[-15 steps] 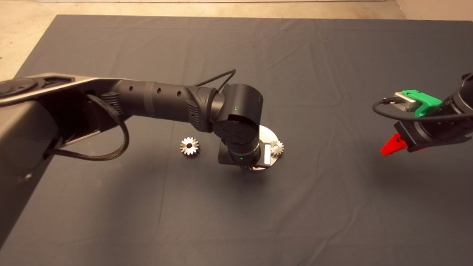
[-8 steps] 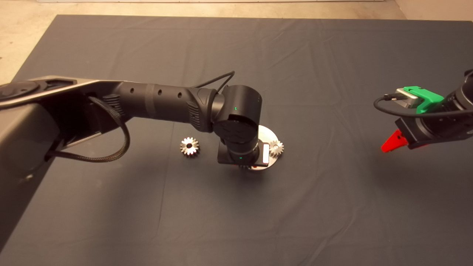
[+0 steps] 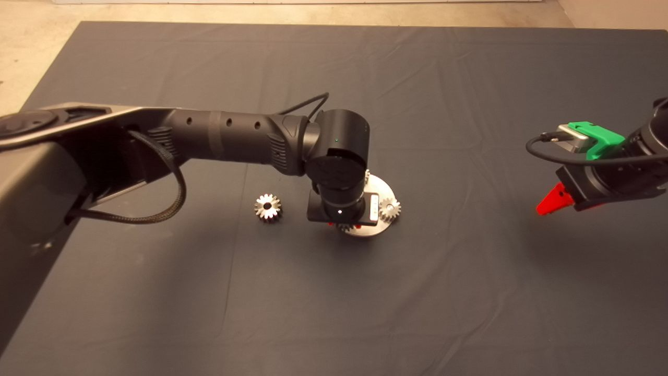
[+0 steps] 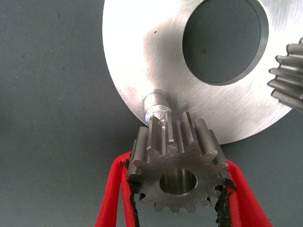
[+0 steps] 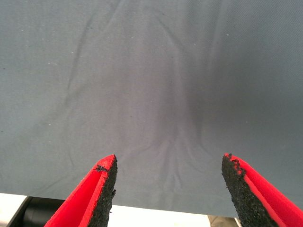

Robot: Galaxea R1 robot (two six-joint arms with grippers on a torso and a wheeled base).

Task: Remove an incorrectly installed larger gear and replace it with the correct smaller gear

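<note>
My left gripper (image 3: 344, 227) is shut on the smaller gear (image 4: 177, 175), a silver spur gear with short teeth. It holds the gear at the near rim of the round silver plate (image 3: 383, 224), just beside a short bare peg (image 4: 156, 106). The plate (image 4: 142, 56) has a large round hole (image 4: 222, 42). The larger gear (image 3: 267, 207), with flared teeth and a dark bore, lies on the mat left of the plate. My right gripper (image 3: 548, 203) is open and empty, hovering over the mat at the far right (image 5: 168, 165).
Another small gear (image 3: 390, 209) sits on the plate's right side and also shows in the left wrist view (image 4: 289, 71). Teeth of a further gear (image 3: 367, 175) peek out behind my left wrist. The dark mat (image 3: 334, 313) is wrinkled; bare floor lies beyond its far edge.
My left wrist has shifted a little toward the far side with the smaller gear still held, so more of the plate's near rim shows. The right arm has barely moved.
</note>
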